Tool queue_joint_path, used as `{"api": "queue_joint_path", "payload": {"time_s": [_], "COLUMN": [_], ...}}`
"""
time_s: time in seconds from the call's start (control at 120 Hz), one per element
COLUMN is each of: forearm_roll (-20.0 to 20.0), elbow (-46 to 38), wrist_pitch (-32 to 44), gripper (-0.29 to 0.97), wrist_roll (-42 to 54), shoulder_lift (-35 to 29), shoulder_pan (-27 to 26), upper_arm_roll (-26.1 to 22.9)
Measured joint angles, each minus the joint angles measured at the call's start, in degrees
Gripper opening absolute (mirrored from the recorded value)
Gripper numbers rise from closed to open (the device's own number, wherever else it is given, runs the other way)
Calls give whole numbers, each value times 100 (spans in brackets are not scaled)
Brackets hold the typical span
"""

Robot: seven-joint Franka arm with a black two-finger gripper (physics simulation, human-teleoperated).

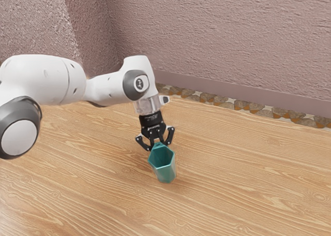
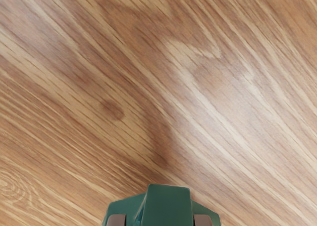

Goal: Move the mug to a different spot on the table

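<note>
Wood-grain table (image 1: 248, 194) before a textured wall. Just below centre of the exterior view, the teal mug (image 1: 163, 166) leans slightly, its rim pinched between the closed fingers of the black gripper (image 1: 156, 144). The grasp appears made; carrying the mug to a new spot and releasing it remain.

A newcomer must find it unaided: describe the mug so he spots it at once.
Follow the white arm down to its black gripper above the wooden table. The mug is right beneath the gripper. It is teal with flat, angular sides, unlike the white arm, black gripper and tan wood.
</note>
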Motion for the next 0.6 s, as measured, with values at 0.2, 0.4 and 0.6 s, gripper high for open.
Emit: {"api": "queue_joint_path", "payload": {"time_s": [0.2, 0.4, 0.6], "forearm_roll": [236, 334, 325], "elbow": [-347, -679, -919], "wrist_pitch": [62, 146, 344], "gripper": [5, 5, 5], "wrist_roll": [119, 296, 584], "shoulder_lift": [-361, -558, -691], "shoulder_pan": [262, 574, 867], "upper_arm_roll": [5, 5, 31]}}
